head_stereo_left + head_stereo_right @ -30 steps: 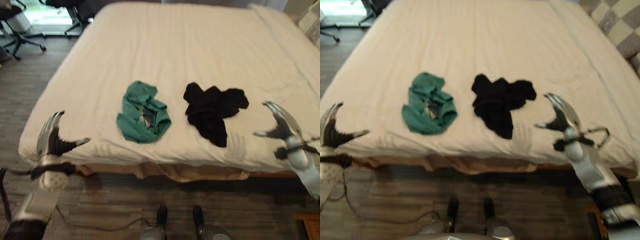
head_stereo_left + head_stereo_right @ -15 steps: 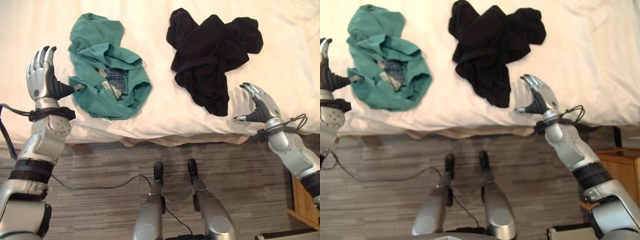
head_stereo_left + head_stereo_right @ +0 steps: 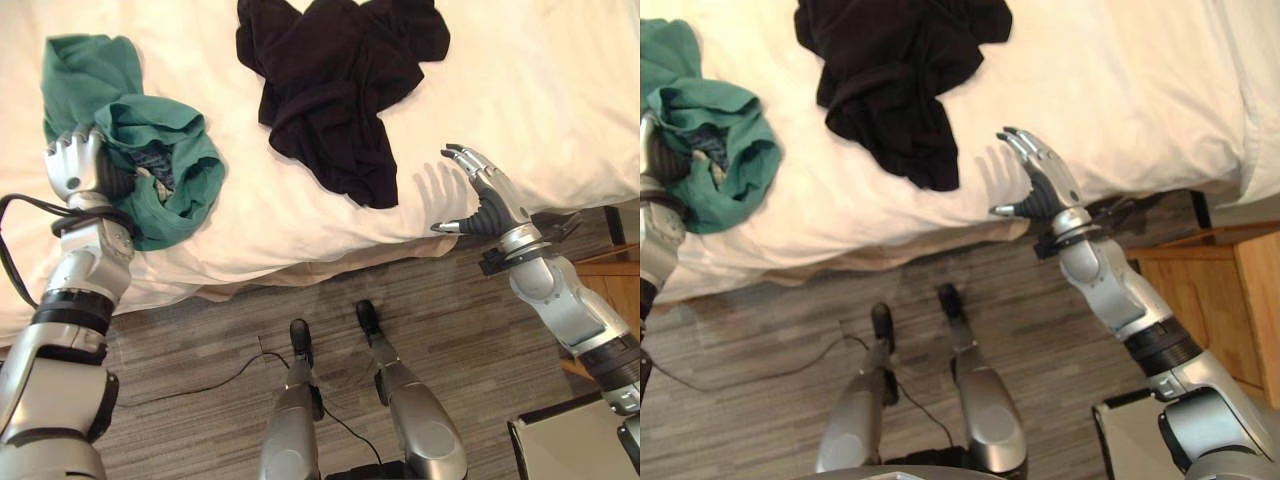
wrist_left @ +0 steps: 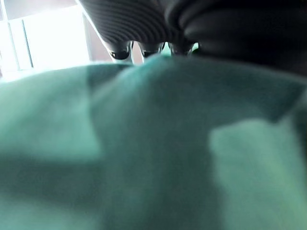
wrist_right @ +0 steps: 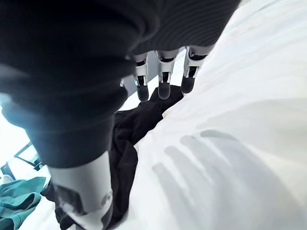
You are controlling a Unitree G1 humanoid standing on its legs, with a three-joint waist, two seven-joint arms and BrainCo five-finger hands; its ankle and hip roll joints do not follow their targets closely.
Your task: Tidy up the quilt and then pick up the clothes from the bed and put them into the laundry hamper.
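On the near edge of the bed, a cream quilt [image 3: 300, 215] lies smooth and hangs over the mattress side toward the grey wood-patterned floor [image 3: 210, 340]. Two garments rest on it. At the left lies a crumpled green garment [image 3: 120, 130], bunched into folds with a darker patch showing in its middle. To its right, well apart from it, a black garment [image 3: 330, 75] sprawls, its lower end reaching toward the near edge.

At the left, the left hand [image 3: 72, 165] sits against the near-left part of the green garment, with its fingers sunk into the cloth; the left wrist view shows green fabric pressed close under the fingertips, yet whether the fingers have closed on it I cannot tell.

At the right, the right hand [image 3: 485, 198] hovers just off the near edge of the quilt, fingers straight and spread, thumb held out, grasping nothing. It is near the black garment's lower end without touching it, and its shadow falls on the quilt beside it.

A wooden piece of furniture [image 3: 1225, 290] stands at the far right on the floor.
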